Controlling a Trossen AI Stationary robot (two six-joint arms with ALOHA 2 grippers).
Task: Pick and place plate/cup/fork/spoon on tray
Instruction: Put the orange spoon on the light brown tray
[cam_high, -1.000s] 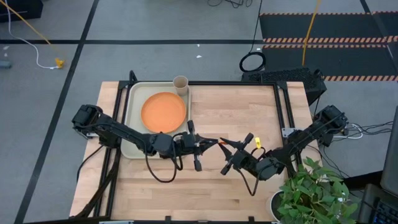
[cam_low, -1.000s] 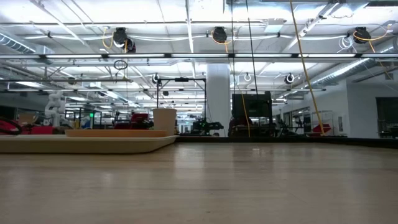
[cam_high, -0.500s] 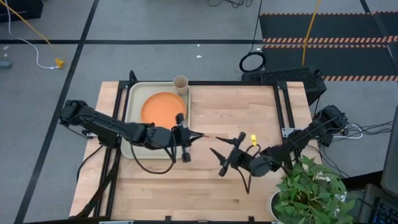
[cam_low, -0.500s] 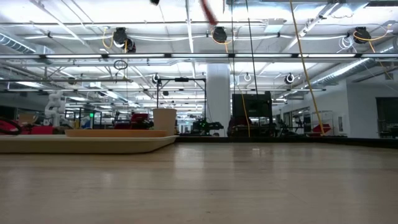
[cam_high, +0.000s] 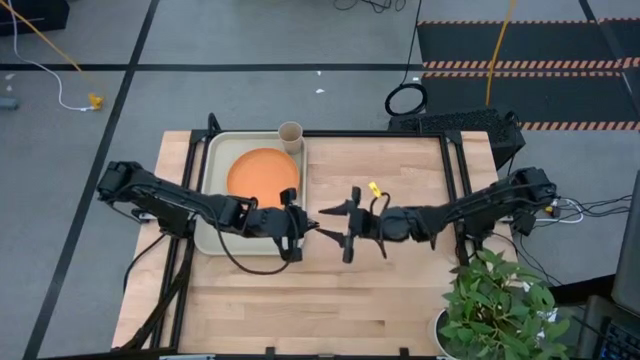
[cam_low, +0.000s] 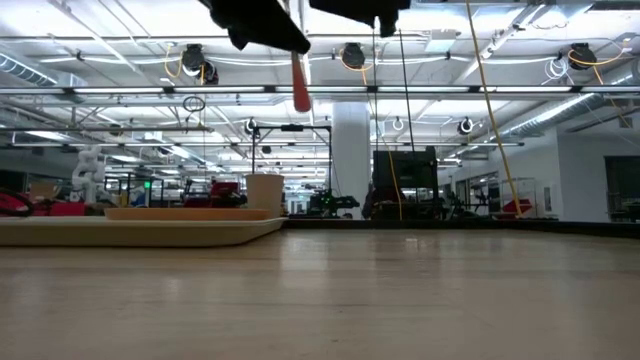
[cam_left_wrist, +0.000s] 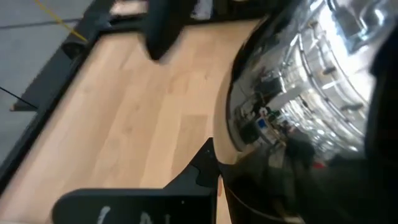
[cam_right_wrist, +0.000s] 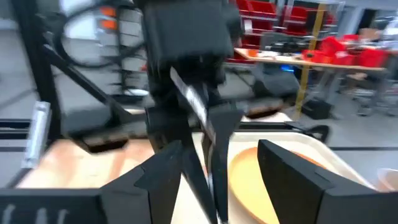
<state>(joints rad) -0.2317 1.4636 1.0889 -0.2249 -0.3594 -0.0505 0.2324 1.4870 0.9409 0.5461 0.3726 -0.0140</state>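
My left gripper (cam_high: 303, 227) hovers above the table's middle, just off the tray's near right corner, shut on the spoon. The spoon's shiny bowl (cam_left_wrist: 292, 93) fills the left wrist view, and its orange handle (cam_low: 299, 88) hangs at the low view's top. My right gripper (cam_high: 335, 225) stands open close to the right of it, facing it, fingers (cam_right_wrist: 168, 180) on either side of the left gripper without touching. The orange plate (cam_high: 263, 178) lies in the pale tray (cam_high: 213, 205). The tan cup (cam_high: 290, 135) stands at the tray's far right corner. The fork is out of view. My left gripper holds the spoon between its two fingers, coming slanted downward from the table's left. The silver bowl (cam_left_wrist: 273, 124) sits back near the wrist camera, and the orange handle (cam_low: 299, 95) sticks out past the fingertips, sloping down. The spoon is lifted clear of the table. The exact place of contact is hidden.
A potted plant (cam_high: 500, 300) stands at the table's near right corner. Black frame rails (cam_high: 455, 180) run along the table's sides. Bare wood (cam_high: 330, 290) stretches across the near half, and the tray's right strip (cam_high: 300, 195) beside the plate is bare.
My right gripper has shifted a little toward the far left, staying close to the left gripper. My left gripper has carried the spoon a little toward the tray. The handle now shows at the low view's top.
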